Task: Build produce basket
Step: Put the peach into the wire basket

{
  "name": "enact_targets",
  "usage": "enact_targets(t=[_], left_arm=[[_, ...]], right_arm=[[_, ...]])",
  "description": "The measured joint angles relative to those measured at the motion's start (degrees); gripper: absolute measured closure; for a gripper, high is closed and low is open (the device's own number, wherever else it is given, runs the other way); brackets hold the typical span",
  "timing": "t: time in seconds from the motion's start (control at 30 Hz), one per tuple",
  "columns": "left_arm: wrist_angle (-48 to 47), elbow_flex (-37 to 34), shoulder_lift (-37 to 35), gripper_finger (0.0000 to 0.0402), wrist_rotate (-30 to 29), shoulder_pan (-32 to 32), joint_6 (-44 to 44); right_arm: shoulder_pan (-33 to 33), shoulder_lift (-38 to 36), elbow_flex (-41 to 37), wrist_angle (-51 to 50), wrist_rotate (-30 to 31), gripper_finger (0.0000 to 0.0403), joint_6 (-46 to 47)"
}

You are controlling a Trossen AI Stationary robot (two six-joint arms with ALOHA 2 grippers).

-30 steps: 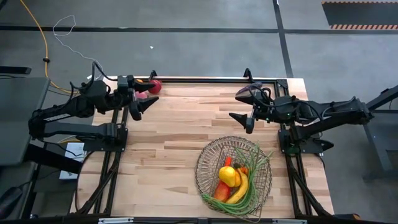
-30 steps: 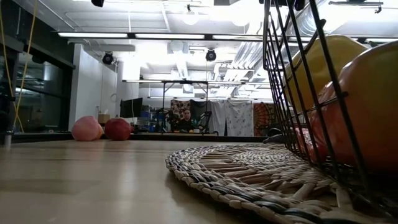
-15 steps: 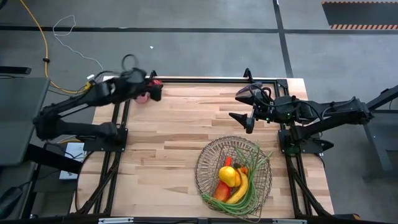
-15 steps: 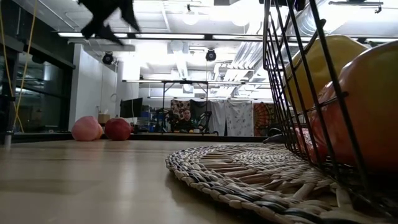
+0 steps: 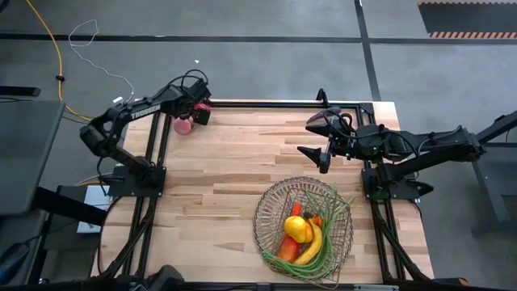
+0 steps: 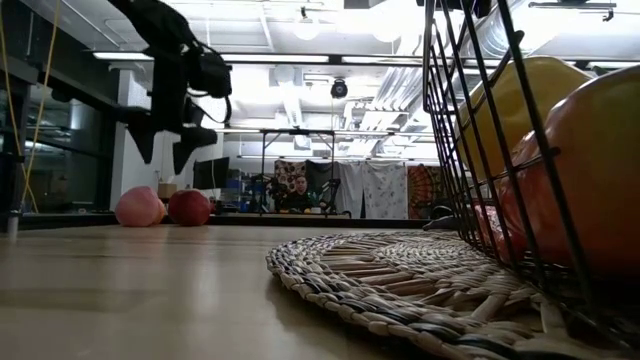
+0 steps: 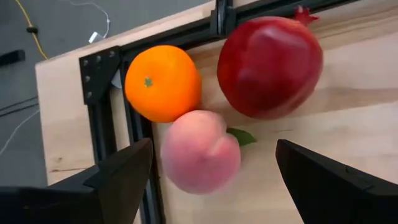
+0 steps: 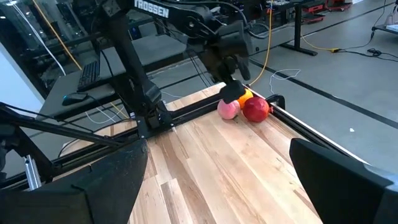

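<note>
On the desk [image 5: 242,170] the basket [image 5: 271,202] already holds several produce pieces, while the left claw [image 7: 208,171], spread, hangs above the peach [image 7: 200,151], with pomegranate [image 7: 268,66] and orange [image 7: 163,83] beside it; right claw [image 5: 317,137] waits spread

Both arms are dark, near-black, built of slim links joined by chunky rounded joints. The left arm [image 5: 133,117] carries white "TROSSEN" lettering along one link, and thin black cables loop out near its wrist. The right arm [image 5: 420,149] shows the same dark casing with cable loops. Each gripper's fingers [image 7: 118,180] are matte black, wedge-shaped and tapering to blunt tips.
</note>
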Motion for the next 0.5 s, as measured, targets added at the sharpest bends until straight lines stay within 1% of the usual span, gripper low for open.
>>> enact_targets(t=[0.07,0.27,0.37,0.5], left_arm=[[0.01,-0.04,0.37,0.0074,0.06,0.24,-0.3],[1.5,-0.21,-2.0,0.0074,-0.47,-0.21,-3.43],[4.53,-3.28,-3.16,0.0074,-1.87,-0.34,-3.81],[6.42,-6.84,-4.03,0.0074,-1.39,-1.87,-7.18]], right_arm=[[0.0,0.0,0.0,-0.2,-0.01,0.002,-0.34],[-0.01,0.02,0.0,-1.81,0.01,0.002,-0.41],[0.0,0.02,0.0,-1.92,0.01,0.002,-0.42],[-0.01,0.02,0.0,-1.92,-0.01,0.002,-0.42]])
